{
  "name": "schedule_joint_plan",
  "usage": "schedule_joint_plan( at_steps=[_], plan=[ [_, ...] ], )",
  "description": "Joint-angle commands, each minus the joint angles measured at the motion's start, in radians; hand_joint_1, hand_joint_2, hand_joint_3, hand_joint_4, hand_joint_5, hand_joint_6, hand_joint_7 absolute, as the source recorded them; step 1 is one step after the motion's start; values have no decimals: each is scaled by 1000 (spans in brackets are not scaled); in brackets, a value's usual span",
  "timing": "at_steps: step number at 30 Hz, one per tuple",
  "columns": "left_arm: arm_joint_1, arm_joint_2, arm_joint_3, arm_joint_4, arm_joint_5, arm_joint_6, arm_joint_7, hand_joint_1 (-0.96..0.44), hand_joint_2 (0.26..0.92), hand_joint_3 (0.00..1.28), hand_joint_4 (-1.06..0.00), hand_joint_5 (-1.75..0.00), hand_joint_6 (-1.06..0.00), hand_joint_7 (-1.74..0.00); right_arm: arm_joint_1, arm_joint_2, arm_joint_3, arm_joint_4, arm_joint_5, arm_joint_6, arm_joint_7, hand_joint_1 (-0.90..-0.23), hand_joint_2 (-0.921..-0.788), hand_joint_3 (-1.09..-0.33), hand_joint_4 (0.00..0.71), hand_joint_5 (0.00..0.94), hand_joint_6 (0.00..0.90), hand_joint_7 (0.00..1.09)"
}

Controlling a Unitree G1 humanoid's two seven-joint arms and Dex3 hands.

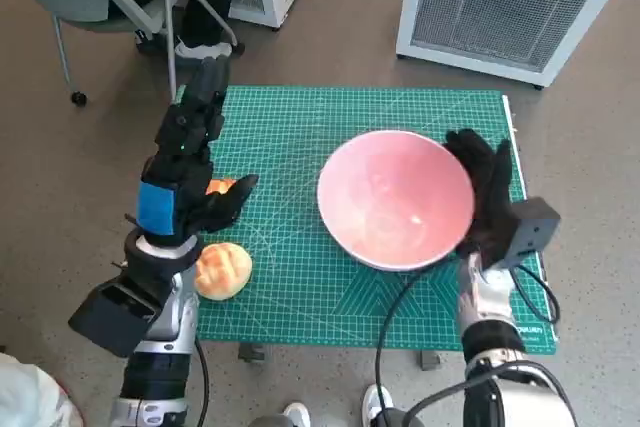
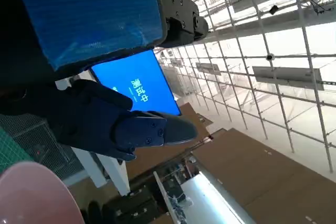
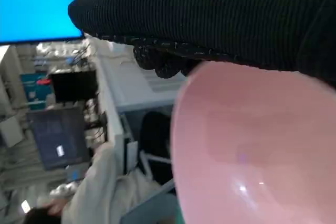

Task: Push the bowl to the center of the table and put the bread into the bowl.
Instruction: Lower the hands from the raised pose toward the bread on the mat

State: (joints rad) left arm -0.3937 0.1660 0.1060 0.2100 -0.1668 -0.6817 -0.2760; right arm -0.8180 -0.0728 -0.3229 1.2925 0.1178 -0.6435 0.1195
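A large pink bowl [image 1: 395,197] stands on the green cutting mat [image 1: 300,127], right of the table's middle. My gloved right hand [image 1: 485,182] lies against the bowl's right rim with its fingers stretched along it, holding nothing. The right wrist view shows the glove [image 3: 210,14] right over the bowl's pink wall [image 3: 252,150]. A round golden bread roll [image 1: 222,269] lies near the mat's front left corner. My left hand [image 1: 185,162] hangs above the mat's left edge, behind the roll, fingers spread and empty. Its fingers [image 2: 131,127] show in the left wrist view, beside the bowl's rim [image 2: 31,198].
A small orange thing [image 1: 220,186] lies on the mat, partly hidden by my left hand. A chair and a person's legs [image 1: 190,7] are behind the table's left corner. White cabinets [image 1: 500,7] stand on the floor at the back right. A seated person [image 3: 79,198] shows in the right wrist view.
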Motion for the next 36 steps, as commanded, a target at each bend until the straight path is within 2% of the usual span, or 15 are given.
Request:
schedule_joint_plan(
  at_steps=[1,5,13,19,23,25,29,33,36],
  plan=[
    [24,10,10,-27,9,6,10,-554,921,333,-175,-4,-299,-16,-20,27,-13,25,13,41,6,-528,-921,-871,244,4,81,461],
    [33,15,14,-33,11,5,13,-565,921,335,-175,-3,-300,-15,-44,43,-15,30,9,57,1,-549,-921,-848,239,1,95,451],
    [51,28,26,-47,9,7,11,-597,921,338,-176,-2,-300,-13,-81,61,-3,38,-14,101,-23,-545,-921,-843,240,2,93,434],
    [72,65,48,-37,19,-6,2,-585,921,348,-178,-3,-298,-10,-99,49,6,39,-21,139,-21,-526,-921,-855,238,0,93,423],
    [89,140,74,-25,82,-8,0,-571,921,375,-179,-2,-295,-7,-109,33,3,30,-11,134,-8,-517,-921,-865,233,0,87,413],
    [103,212,93,-30,129,21,-13,-568,921,382,-178,-1,-291,-5,-115,25,-2,22,-1,121,2,-522,-921,-867,230,0,86,409],
    [120,365,123,-50,233,102,-44,-569,921,390,-164,0,-268,-1,-127,17,-10,-5,16,62,26,-556,-921,-851,231,2,94,409],
    [113,481,131,-55,288,195,-83,-575,921,329,-144,-2,-257,-3,-123,20,9,-61,3,-70,35,-571,-921,-849,233,3,49,499],
    [100,547,117,-79,287,299,-141,-569,921,238,-131,-2,-269,-9,-114,19,22,-116,9,-183,76,-575,-921,-850,235,7,16,573]
  ],
)
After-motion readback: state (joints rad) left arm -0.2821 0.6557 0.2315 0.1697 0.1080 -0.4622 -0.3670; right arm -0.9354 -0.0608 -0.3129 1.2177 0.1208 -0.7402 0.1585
